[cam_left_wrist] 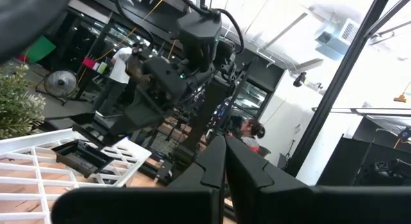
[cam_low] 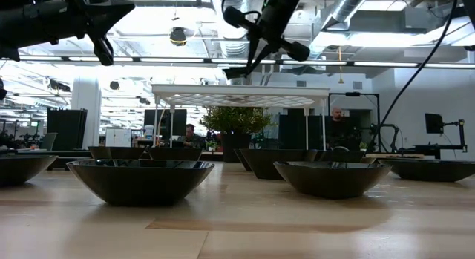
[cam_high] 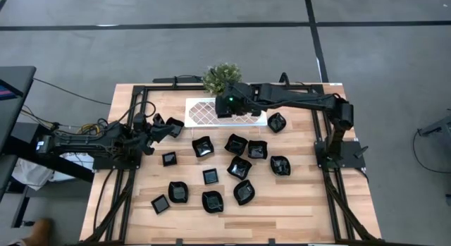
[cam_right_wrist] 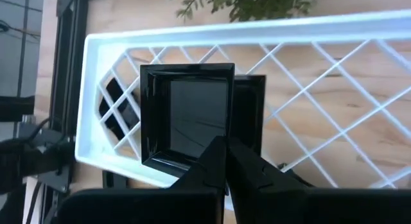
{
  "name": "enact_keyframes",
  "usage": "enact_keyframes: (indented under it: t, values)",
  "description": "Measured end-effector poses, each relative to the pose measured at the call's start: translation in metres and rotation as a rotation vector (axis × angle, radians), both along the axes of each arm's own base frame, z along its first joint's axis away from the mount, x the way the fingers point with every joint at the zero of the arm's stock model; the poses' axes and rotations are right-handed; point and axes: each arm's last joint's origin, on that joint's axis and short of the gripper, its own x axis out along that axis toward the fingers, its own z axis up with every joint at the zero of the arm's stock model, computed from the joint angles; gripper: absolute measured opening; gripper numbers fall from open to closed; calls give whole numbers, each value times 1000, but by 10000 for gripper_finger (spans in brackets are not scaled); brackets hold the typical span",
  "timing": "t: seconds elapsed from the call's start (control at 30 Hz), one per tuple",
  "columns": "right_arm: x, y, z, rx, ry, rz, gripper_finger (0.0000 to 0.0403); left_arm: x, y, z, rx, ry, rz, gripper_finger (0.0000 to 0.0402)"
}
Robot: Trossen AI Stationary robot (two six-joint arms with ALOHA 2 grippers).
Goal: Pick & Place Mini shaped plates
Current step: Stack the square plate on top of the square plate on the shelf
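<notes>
A wooden table (cam_high: 296, 204) stands on a grey floor, with black plates (cam_high: 239, 167) scattered over its middle and front. At the back lies a white tray (cam_high: 199, 109) beside a plant (cam_high: 221, 77). The right gripper (cam_high: 227, 105) hangs over the tray, jaws closed on the rim of a square plate (cam_right_wrist: 189, 115), above another plate lying on the lattice. The left gripper (cam_high: 158, 130) is at the table's left edge, jaws together, empty.
</notes>
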Motion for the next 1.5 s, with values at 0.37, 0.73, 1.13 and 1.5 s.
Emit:
enact_keyframes:
  t: [0.37,0.73,1.13,1.5]
  values:
    - [-1,1,-1,-16,20,-13,1,0,0,0,0,-1,0,12]
    - [1,14,-1,-65,28,-16,1,0,0,1,1,-8,0,12]
    - [2,13,1,-136,30,-30,1,0,0,1,1,-16,0,12]
    - [3,32,-1,-144,63,-10,1,-1,0,3,2,-31,0,12]
